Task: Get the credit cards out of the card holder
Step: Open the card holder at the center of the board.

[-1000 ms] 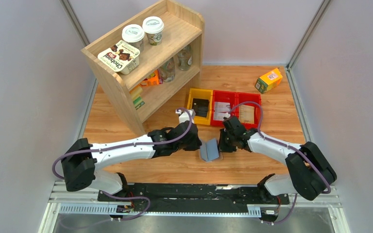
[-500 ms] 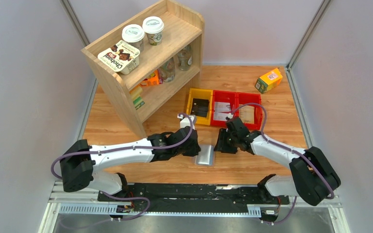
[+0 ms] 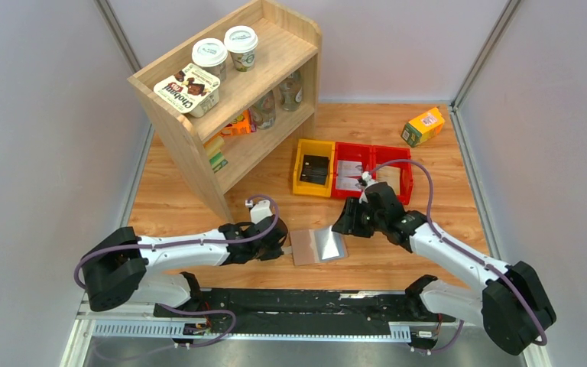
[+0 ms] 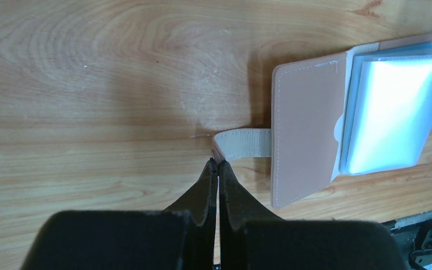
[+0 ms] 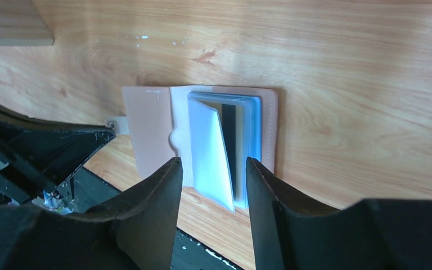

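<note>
Lying open near the table's (image 3: 443,200) front edge, one holder (image 3: 319,246) sits between two grippers. The left gripper (image 4: 215,163) is clamped on its strap (image 4: 244,144). The right gripper (image 5: 211,163) hangs parted over the clear pockets, where one dark card (image 5: 229,140) shows. Bare wood surrounds the holder. Farther back stand three bins (image 3: 299,164) and one shelf (image 3: 191,153).

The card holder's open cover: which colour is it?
The card holder cover is pale pinkish beige; clearest in left wrist view.

Lab test cell: grey partitions (image 3: 38,115), arm rail (image 3: 290,300).
</note>
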Motion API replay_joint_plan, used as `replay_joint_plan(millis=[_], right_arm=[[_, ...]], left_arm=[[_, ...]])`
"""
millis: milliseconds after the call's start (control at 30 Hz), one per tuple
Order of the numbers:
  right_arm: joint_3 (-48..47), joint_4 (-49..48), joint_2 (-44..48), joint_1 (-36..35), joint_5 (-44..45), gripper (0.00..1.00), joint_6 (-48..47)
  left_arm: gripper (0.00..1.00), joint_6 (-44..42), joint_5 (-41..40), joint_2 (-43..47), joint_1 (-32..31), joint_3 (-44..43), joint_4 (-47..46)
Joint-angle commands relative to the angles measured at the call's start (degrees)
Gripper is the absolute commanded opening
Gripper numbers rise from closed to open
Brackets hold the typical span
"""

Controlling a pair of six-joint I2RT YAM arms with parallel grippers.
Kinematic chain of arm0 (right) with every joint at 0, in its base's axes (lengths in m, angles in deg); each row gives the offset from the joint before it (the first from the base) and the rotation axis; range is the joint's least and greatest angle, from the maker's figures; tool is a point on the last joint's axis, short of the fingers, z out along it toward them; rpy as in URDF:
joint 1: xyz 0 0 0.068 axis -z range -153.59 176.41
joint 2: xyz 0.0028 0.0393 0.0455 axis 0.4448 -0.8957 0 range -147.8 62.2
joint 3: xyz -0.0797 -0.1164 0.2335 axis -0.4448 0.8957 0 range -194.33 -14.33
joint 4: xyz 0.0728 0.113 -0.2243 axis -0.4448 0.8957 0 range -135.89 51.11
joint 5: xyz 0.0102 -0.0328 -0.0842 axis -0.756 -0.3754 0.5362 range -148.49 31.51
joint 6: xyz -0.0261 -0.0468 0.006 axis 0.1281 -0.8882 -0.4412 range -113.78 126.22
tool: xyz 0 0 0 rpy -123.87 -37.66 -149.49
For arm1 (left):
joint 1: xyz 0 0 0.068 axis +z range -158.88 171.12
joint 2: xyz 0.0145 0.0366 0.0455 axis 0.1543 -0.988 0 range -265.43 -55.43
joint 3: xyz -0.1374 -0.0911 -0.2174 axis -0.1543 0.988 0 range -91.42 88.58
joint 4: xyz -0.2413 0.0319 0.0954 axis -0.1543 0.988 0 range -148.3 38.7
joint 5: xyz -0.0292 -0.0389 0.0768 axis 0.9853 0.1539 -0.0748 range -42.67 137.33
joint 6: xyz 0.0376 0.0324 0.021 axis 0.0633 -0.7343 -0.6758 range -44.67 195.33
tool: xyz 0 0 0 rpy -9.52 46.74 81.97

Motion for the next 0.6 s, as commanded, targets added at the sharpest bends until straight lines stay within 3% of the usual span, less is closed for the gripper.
replay_joint_plan(millis=[0, 167, 567], right_arm=[[1.22, -5.68, -1.19, -0.23, -5.06, 0.49, 0.14], [1.93, -8.5, -3.92, -0.76, -7.35, 0.59, 0.49], [1.23, -11.84, -8.84, -2.95, -8.84, 0.59, 0.4]], left_arm=[[0.0, 1.42, -1.21, -0.07, 0.45, -0.89, 0.38], [0.0, 0.98, -0.15, -2.09, 0.45, -1.15, -0.85], [0.0, 0.37, 0.47, -2.88, 0.45, -1.42, -1.56]])
